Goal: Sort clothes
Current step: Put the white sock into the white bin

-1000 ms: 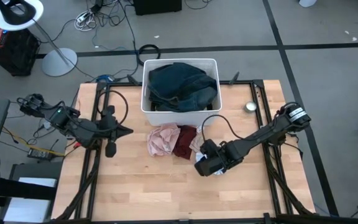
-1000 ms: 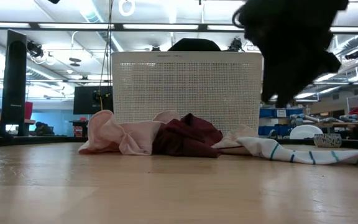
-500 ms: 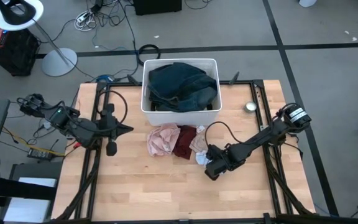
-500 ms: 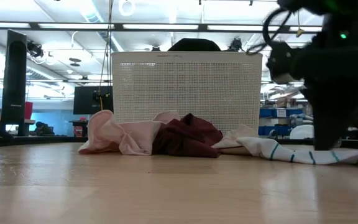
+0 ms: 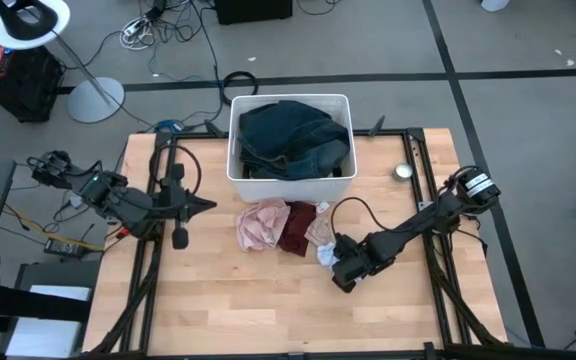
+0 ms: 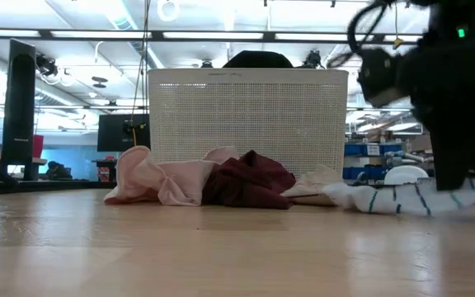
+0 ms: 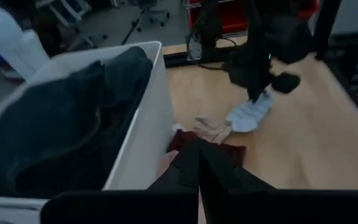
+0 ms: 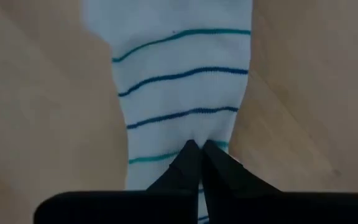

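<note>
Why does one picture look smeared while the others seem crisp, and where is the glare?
Low view: the right pincer and striped sock are motion-blurred, ceiling lights glare, and the bin stands backlit. Right wrist view: the sock is sharp with soft edges. Left wrist view: dim, soft focus. High view: even light, faint shadows.

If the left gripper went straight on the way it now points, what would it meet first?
Probably the right arm across the table; the shut left gripper would pass above the maroon garment, with the pale pink piece next to it; depth is hard to judge from the wrist view.
</note>
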Controlling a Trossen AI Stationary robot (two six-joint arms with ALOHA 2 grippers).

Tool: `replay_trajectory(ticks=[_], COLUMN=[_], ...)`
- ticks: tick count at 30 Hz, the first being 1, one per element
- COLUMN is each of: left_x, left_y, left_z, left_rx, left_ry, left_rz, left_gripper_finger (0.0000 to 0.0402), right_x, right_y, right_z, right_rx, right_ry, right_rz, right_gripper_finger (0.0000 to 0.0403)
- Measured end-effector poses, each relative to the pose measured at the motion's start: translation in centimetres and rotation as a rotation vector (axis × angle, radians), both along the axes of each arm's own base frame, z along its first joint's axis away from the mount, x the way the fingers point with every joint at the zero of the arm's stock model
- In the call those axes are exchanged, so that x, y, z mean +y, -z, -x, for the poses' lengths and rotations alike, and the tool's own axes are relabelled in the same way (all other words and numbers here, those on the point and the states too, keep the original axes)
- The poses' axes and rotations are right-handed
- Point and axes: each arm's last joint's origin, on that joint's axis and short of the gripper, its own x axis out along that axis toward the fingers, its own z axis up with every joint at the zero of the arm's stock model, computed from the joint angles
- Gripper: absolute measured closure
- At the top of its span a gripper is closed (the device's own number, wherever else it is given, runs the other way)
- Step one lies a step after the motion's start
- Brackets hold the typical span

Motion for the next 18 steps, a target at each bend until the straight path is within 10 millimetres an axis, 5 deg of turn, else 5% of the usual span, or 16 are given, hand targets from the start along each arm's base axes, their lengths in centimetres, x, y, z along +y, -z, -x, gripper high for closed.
replay_trajectory(ticks=[8,18], left_x=[0.1,0.8], left_y=[0.1,0.8], left_z=[-0.1,-0.3], left_rx=[0.016,0.080], left_ry=[-0.017,-0.118], left_rz=[-0.087,-0.135], left_gripper_finger=[0.0397,0.0397], right_x=[0.7,-0.5], right_y=[-6.7,-17.6], right_z=[-1.7,-3.6], right_rx=[0.004,-0.250], right_ry=[-0.027,-0.005], right_rz=[0.067,0.262], right_gripper_finger=[0.0400,0.0402])
